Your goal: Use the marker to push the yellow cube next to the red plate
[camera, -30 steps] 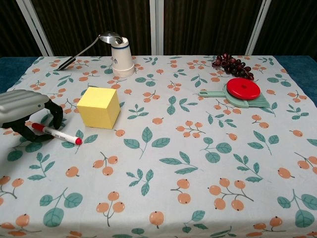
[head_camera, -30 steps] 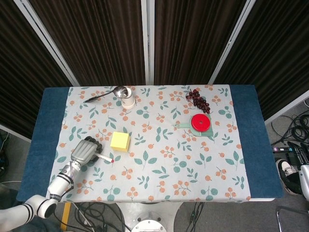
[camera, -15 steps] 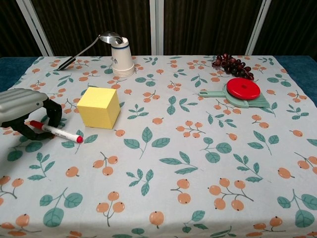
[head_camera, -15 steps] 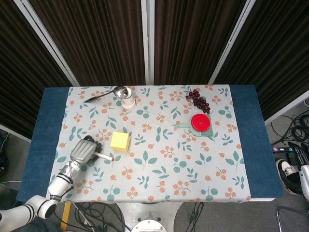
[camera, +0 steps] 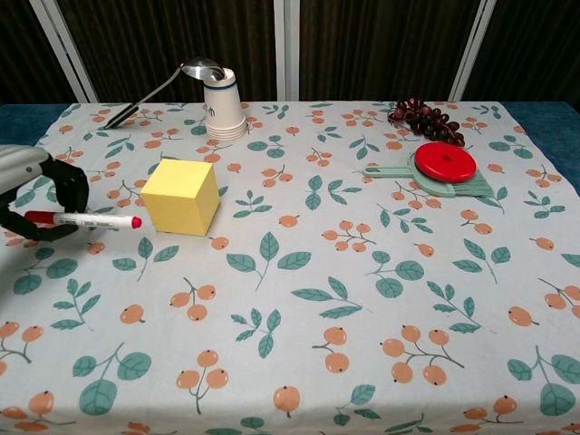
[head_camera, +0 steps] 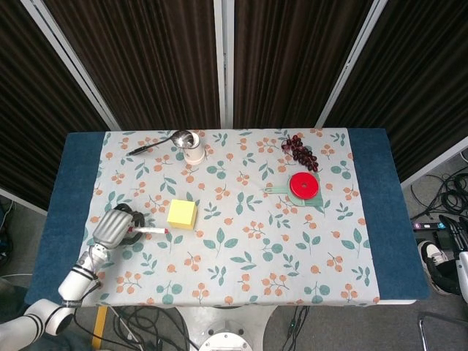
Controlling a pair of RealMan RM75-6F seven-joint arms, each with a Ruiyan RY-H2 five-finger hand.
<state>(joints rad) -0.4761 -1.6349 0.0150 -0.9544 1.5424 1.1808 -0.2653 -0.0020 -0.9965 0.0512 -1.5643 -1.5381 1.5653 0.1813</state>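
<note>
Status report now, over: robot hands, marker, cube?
Left robot hand holds marker, tip near yellow cube. Right not in view. Path to red plate looks open.

An open stretch of surface (head_camera: 241, 256) is left between the yellow cube (head_camera: 181, 214) and the red plate (head_camera: 304, 185), with nothing standing along that line, and the whole near half toward the front edge is likewise unobstructed. The far edge is occupied by a paper cup (head_camera: 193, 150) with a ladle (head_camera: 162, 141) resting on it toward the far left corner, and by a bunch of grapes (head_camera: 300, 153) just behind the red plate toward the far right corner. The red plate is seated on a green tool (camera: 430, 179) whose handle juts toward the cube's side, and the marker (camera: 86, 220) is held low by the left hand (head_camera: 111, 228) near the left edge, its red tip just short of the cube.
</note>
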